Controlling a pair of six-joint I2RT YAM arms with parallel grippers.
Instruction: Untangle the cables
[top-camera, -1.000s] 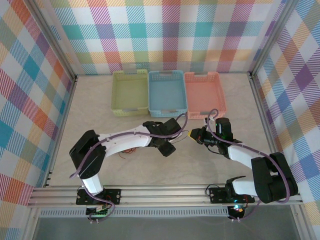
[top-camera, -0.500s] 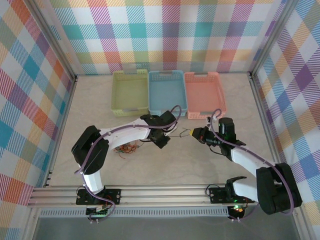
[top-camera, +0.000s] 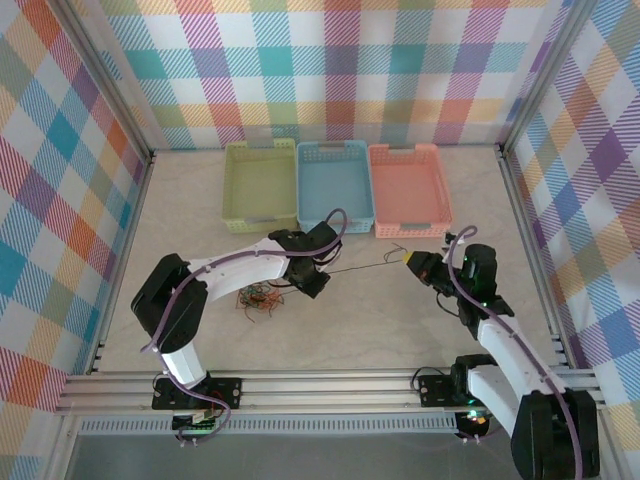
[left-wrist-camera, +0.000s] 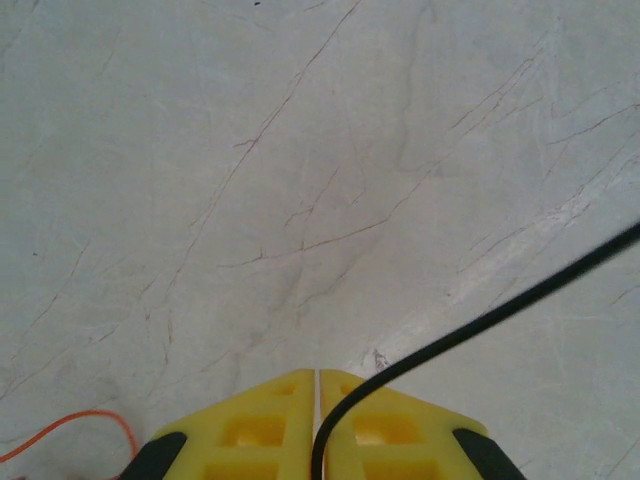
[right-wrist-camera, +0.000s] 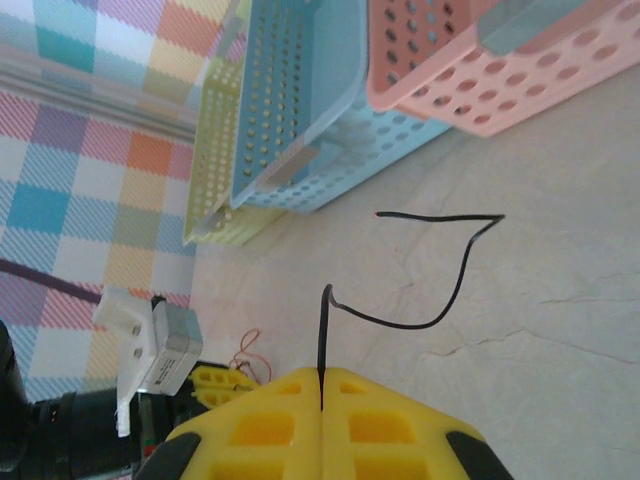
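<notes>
Left gripper (left-wrist-camera: 318, 378): your jaws here are clenched on the black cable (left-wrist-camera: 480, 325), which leaves them and runs off to the right above the table (top-camera: 400, 320).
Right gripper (right-wrist-camera: 322, 372): these jaws are also clenched on that black cable. A short free tail curls out beyond them over the table, towards the baskets (top-camera: 335, 224).
Black cable: in the top view it spans the gap between your two grippers as one thin, nearly straight line, clear of the other wires along that stretch.
Clump (top-camera: 258, 298): the remaining cables lie knotted together on the table, close beside the left arm and on its near side. Orange and red show; the other colours are too small to tell. One orange strand (left-wrist-camera: 60, 440) reaches into the corner of the left wrist view.
Done so far: by my reading, you have one cable drawn out of the tangle and held at two points. Whether its end behind the left jaws is caught in the clump, I cannot tell.
Left to do: most of the job. The black cable needs setting down apart, and every wire in the clump has yet to be separated.
</notes>
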